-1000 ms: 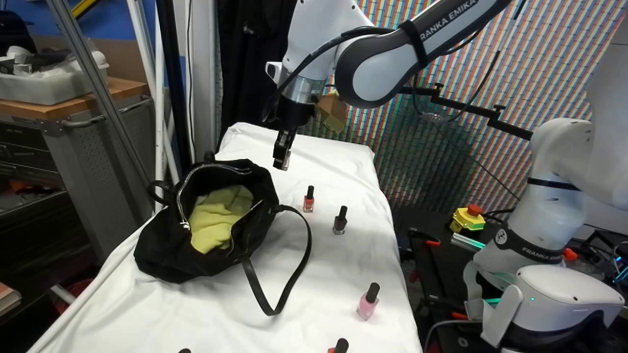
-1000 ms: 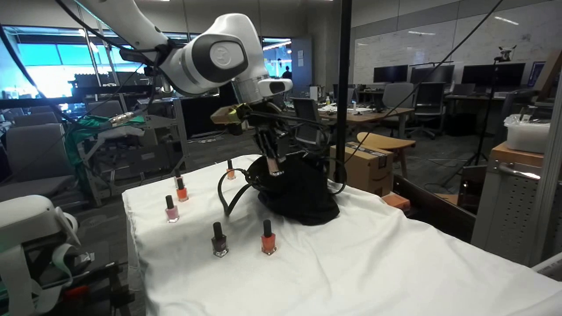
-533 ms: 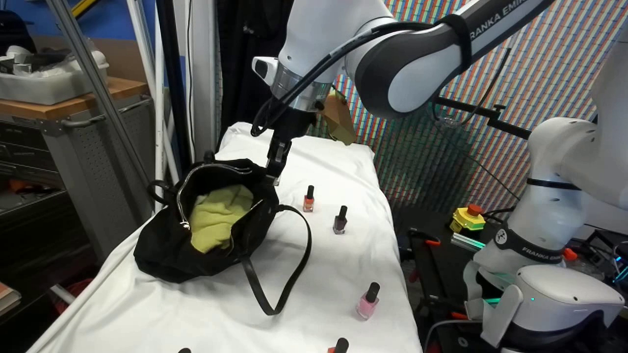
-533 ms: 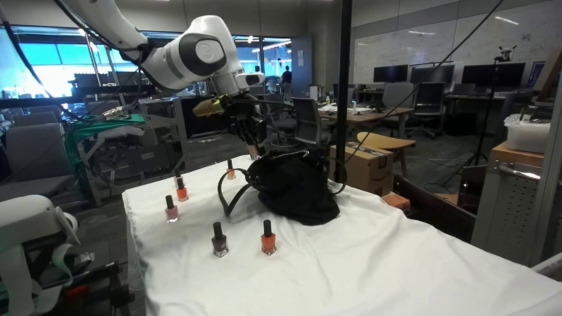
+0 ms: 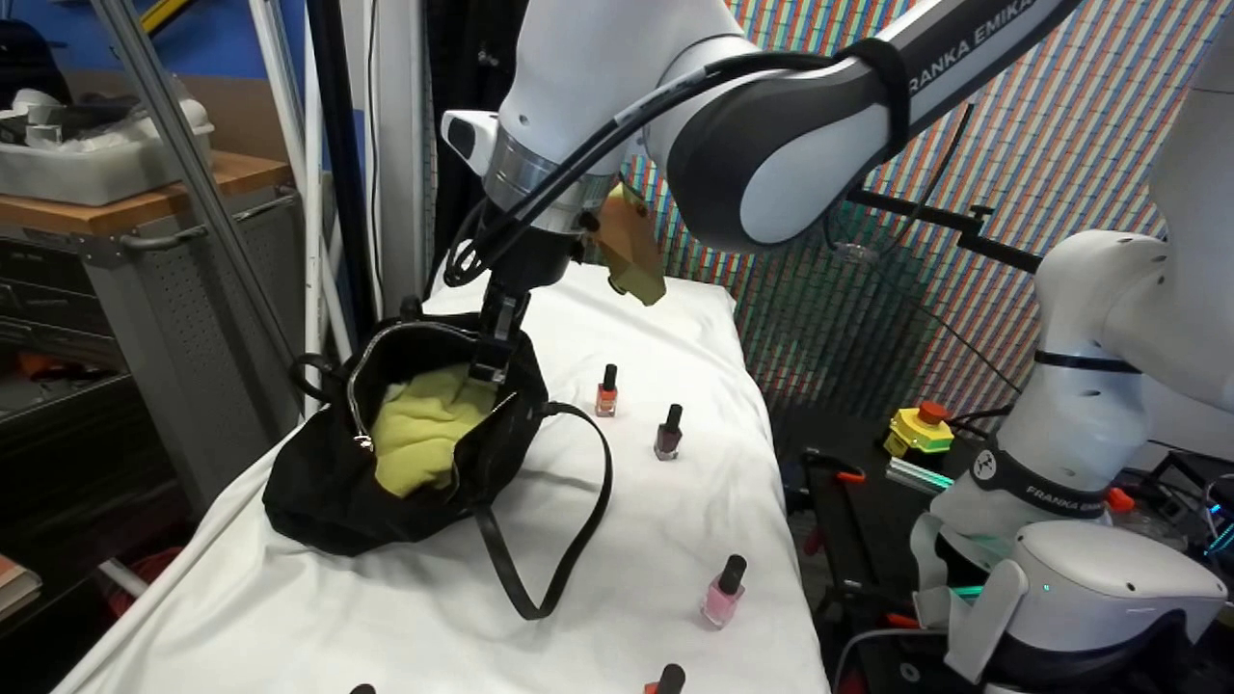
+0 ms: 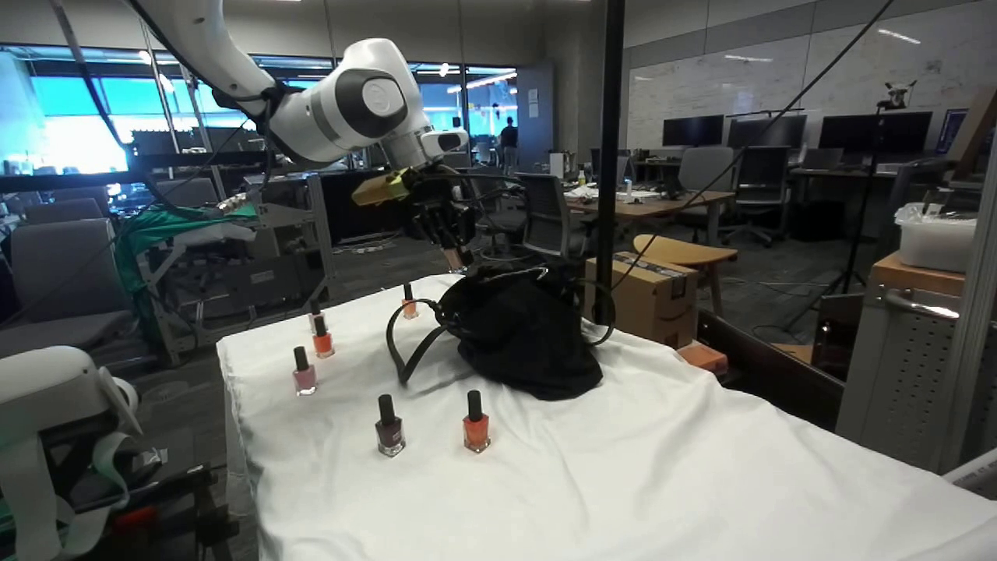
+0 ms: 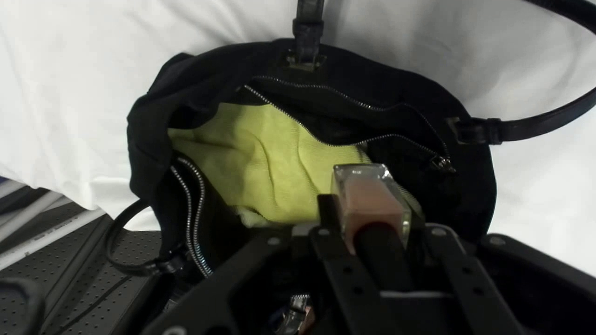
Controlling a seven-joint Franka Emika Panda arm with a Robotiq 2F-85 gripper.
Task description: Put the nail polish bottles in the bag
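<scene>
My gripper (image 7: 372, 213) is shut on a nail polish bottle (image 7: 370, 193) with a peach-pink body and a black cap, its glass base pointing away from the wrist. Below it, in the wrist view, lies the unzipped black bag (image 7: 414, 90) with its yellow-green inside. An exterior view puts the gripper (image 5: 492, 368) over the right part of the opening of the bag (image 5: 328, 501). Nail polish bottles stand upright on the cloth: an orange one (image 6: 477, 431), a dark one (image 6: 389, 435), a pink one (image 6: 305, 379), and a few others behind them.
The black strap (image 5: 578, 540) loops over the white cloth (image 5: 656, 520) on the bottles' side. A smaller handle (image 7: 122, 260) sticks out from the bag's opposite side. Poles (image 5: 313, 222) rise behind the bag. A second white arm (image 5: 1085, 414) stands beyond the table edge.
The gripper, with its bottle, has come leftward in an exterior view, from beyond the bag to over its opening. Bag and standing bottles have stayed put.
</scene>
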